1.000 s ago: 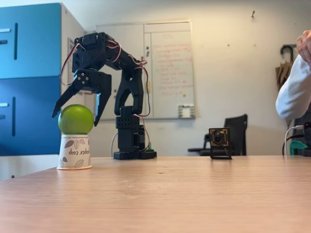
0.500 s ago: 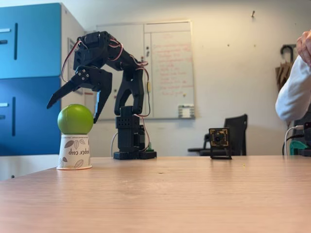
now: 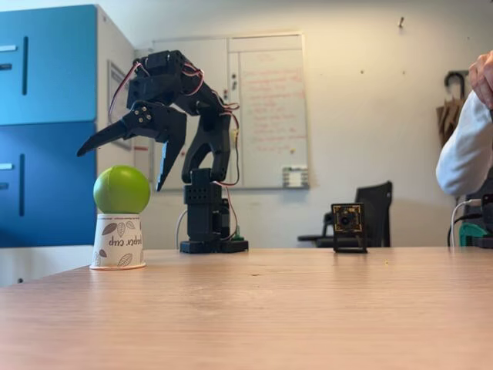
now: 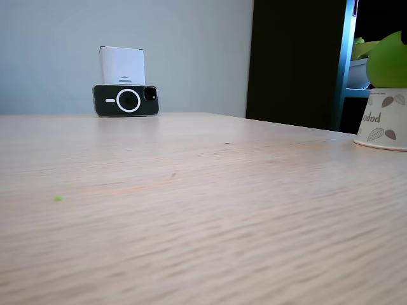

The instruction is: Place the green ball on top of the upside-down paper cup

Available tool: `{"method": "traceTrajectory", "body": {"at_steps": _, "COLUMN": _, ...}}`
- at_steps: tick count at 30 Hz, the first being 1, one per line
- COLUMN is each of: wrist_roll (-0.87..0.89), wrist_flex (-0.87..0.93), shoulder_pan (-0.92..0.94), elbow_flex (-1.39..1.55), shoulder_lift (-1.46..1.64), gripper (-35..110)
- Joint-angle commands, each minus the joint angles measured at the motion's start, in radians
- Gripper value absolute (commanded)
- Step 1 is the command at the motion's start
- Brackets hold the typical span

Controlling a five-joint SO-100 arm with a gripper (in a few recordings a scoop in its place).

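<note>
We read this as the moment just after release. The green ball [image 3: 121, 189] sits on the flat base of the upside-down paper cup [image 3: 118, 241], which stands wide rim down on the wooden table [image 3: 308, 308]. The pincer [image 3: 123, 162] hangs above and slightly right of the ball in a fixed view, its 2 jaws spread wide: 1 reaches out to the left above the ball, the other points down just beside the ball's upper right, with a thin gap between them.

Against the 2 earlier pictures, the change is plain. 1 second ago the jaws bracketed the ball on both sides and hung low around it; half a second ago they had opened wider; now the whole pincer has lifted slightly, clear of the ball. The ball and cup have stayed where they were.

In the other fixed view the ball [image 4: 388, 60] rests on the cup [image 4: 383, 119] at the right edge, both cut off by the frame.

We judge the placement done: the ball rests on the cup without support from the pincer. The remaining risk is the lower jaw brushing the ball as the arm retreats, since a smooth sphere on a small cup base would roll off easily.
</note>
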Motion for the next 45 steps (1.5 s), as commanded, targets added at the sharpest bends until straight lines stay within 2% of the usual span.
{"method": "traceTrajectory", "body": {"at_steps": 1, "wrist_roll": 0.011, "wrist_flex": -0.023, "shoulder_pan": -0.009, "elbow_flex": -0.008, "shoulder_lift": 0.072, "gripper": 59}}
{"method": "traceTrajectory", "body": {"at_steps": 6, "wrist_roll": 0.067, "wrist_flex": -0.143, "shoulder_pan": -0.054, "elbow_flex": -0.008, "shoulder_lift": 0.209, "gripper": 57}}
{"method": "traceTrajectory", "body": {"at_steps": 9, "wrist_roll": 0.138, "wrist_flex": -0.241, "shoulder_pan": -0.083, "elbow_flex": 0.015, "shoulder_lift": 0.305, "gripper": 50}}
{"method": "traceTrajectory", "body": {"at_steps": 18, "wrist_roll": 0.511, "wrist_flex": -0.417, "shoulder_pan": -0.207, "elbow_flex": 0.23, "shoulder_lift": 0.635, "gripper": 17}}
{"method": "traceTrajectory", "body": {"at_steps": 20, "wrist_roll": 0.632, "wrist_flex": -0.422, "shoulder_pan": -0.233, "elbow_flex": 0.313, "shoulder_lift": 0.723, "gripper": 8}}
{"method": "traceTrajectory", "body": {"at_steps": 23, "wrist_roll": 0.718, "wrist_flex": -0.416, "shoulder_pan": -0.256, "elbow_flex": 0.423, "shoulder_lift": 0.824, "gripper": 0}}
{"method": "traceTrajectory", "body": {"at_steps": 29, "wrist_roll": 0.815, "wrist_flex": -0.336, "shoulder_pan": -0.291, "elbow_flex": 0.652, "shoulder_lift": 0.943, "gripper": 0}}
{"method": "traceTrajectory", "body": {"at_steps": 33, "wrist_roll": 0.816, "wrist_flex": -0.249, "shoulder_pan": -0.295, "elbow_flex": 0.782, "shoulder_lift": 0.942, "gripper": 0}}
{"method": "traceTrajectory", "body": {"at_steps": 39, "wrist_roll": 0.81, "wrist_flex": -0.301, "shoulder_pan": -0.305, "elbow_flex": 1.019, "shoulder_lift": 0.982, "gripper": 0}}
{"method": "traceTrajectory", "body": {"at_steps": 45, "wrist_roll": 0.772, "wrist_flex": -0.227, "shoulder_pan": -0.311, "elbow_flex": 1.101, "shoulder_lift": 1.037, "gripper": 0}}
